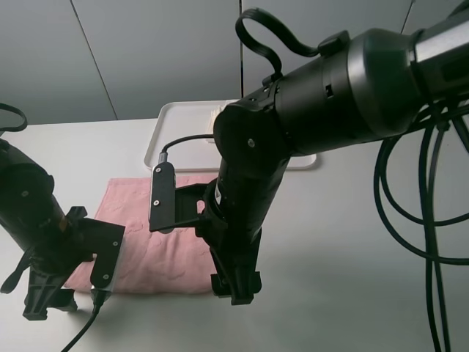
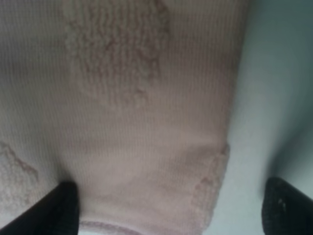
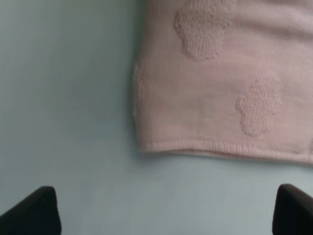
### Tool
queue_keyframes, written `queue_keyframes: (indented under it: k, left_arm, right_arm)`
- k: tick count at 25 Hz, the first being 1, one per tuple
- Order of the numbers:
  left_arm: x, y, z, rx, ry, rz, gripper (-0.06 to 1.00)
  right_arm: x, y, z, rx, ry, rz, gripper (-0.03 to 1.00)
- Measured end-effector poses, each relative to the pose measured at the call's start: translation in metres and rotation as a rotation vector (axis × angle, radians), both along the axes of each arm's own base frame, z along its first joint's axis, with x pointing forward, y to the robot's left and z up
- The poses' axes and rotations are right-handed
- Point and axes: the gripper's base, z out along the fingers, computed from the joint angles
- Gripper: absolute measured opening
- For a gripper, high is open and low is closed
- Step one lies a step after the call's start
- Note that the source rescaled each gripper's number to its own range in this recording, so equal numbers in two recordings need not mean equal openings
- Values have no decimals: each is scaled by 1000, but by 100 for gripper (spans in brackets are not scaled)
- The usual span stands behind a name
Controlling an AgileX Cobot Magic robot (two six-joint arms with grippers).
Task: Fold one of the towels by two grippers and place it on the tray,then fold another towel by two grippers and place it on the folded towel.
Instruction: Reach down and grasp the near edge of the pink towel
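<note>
Exterior high — pink towel (image 1: 161, 258) lies flat.

Both arms are mostly matte black, with chunky rounded joint housings and small silver screw heads. The right arm (image 1: 293, 125) has a shinier dark-grey barrel section higher up, plus a flat black loop (image 1: 262, 33) poking off the top. The left arm (image 1: 29, 213) looks the same, just less of it in shot. Thick black cables (image 1: 414, 198) hang in a bundle. There's a flat black camera plate (image 1: 163, 194) with tiny screws and a thin lead plugged in. The right hand (image 1: 234, 287) and left hand (image 1: 45, 302) are black too, with blunt fingertips (image 3: 32, 214).
</note>
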Motion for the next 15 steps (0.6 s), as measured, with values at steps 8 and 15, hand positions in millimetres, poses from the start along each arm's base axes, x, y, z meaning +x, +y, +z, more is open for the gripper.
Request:
queue_keyframes:
  k: [8,15]
  left_arm:
    - [0,0,0,0,0,0,97]
    - [0,0,0,0,0,0,97]
  right_arm:
    - [0,2,-1,7,-16,42,93]
    - [-21,17,-34,-59,17,136,89]
